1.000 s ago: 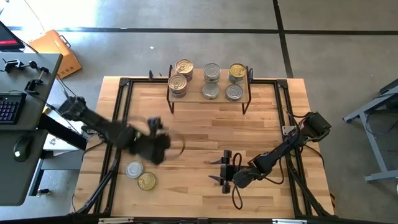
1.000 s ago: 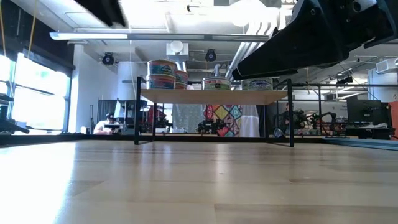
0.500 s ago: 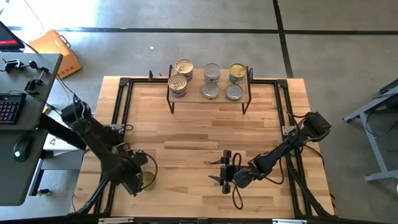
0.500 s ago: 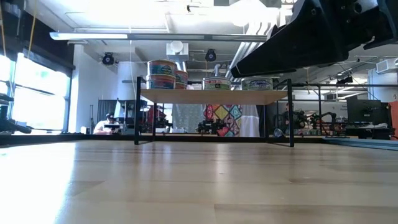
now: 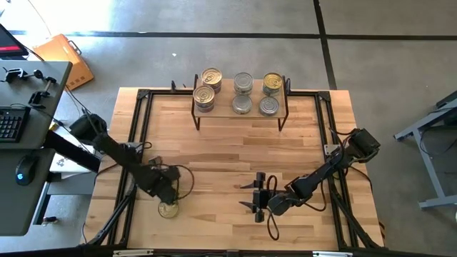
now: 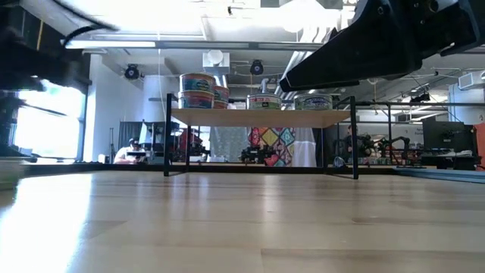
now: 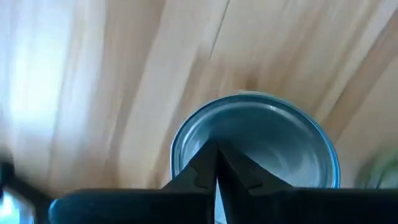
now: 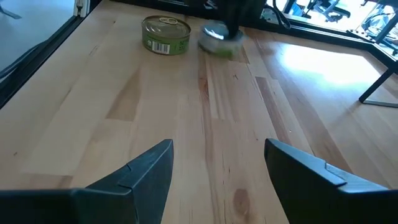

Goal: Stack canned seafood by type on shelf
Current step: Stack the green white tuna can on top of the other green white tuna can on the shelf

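Note:
Two tins stand on the table near its front left: a silver-lidded tin (image 7: 261, 140) and a gold-lidded tin (image 5: 168, 209) with a green label (image 8: 166, 35). My left gripper (image 7: 216, 152) is shut and points down at the silver lid; in the high view it (image 5: 166, 188) hides that tin. Several more tins, gold (image 5: 204, 95) and silver (image 5: 243, 83), stand in stacks on the shelf (image 5: 223, 107) at the table's far edge. My right gripper (image 5: 247, 196) waits open, low over the table's near middle. My left gripper's shut fingertips (image 7: 208, 163) come from above onto the middle of the silver lid (image 7: 249, 134), the tin standing upright on the table. Whether the tips touch the lid or stop just above it, I cannot tell.
Black frame rails (image 5: 139, 143) run along the table's left and right edges. Bare wood lies between the shelf and both grippers. A desk with a keyboard and mouse (image 5: 25, 168) stands off the table's left side.
My left gripper has swung from the table's left middle toward the near edge and come down over the silver tin, rolling its wrist on the way. The silver tin, open to the high view a second ago, is now hidden beneath it. My right arm has kept still.

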Controlling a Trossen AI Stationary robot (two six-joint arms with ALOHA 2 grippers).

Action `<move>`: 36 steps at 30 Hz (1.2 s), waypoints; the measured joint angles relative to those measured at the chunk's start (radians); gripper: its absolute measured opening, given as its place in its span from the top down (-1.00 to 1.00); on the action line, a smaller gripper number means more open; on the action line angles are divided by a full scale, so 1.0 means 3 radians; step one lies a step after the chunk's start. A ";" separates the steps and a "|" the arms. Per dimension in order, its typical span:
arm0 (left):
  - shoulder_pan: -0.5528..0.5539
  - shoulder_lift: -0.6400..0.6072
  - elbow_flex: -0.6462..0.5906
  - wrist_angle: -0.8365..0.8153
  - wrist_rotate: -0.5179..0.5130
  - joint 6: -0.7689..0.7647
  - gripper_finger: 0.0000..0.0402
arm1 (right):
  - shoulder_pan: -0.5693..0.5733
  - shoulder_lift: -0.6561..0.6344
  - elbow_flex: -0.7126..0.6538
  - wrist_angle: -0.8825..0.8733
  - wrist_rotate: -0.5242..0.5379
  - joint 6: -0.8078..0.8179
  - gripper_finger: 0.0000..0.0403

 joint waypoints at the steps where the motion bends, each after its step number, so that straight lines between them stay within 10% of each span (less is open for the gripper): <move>1: 0.0050 0.0002 0.0013 0.0132 -0.0138 0.0135 0.98 | -0.0002 0.0000 0.0000 -0.0001 -0.0001 0.0000 -0.22; 14: 0.0575 0.0482 -0.0024 0.4005 -0.0199 0.2433 1.00 | -0.0014 0.0000 0.0000 0.0005 -0.0001 0.0028 -0.22; 27: 0.0297 0.0494 0.0674 0.2341 0.0681 0.1846 1.00 | -0.0552 0.0418 0.0036 0.0260 -0.0535 0.0485 -0.11; 36: 0.0160 0.0926 0.0516 0.2405 0.0308 0.1579 1.00 | -0.0946 0.1027 0.0600 0.0314 -0.0986 0.0560 0.13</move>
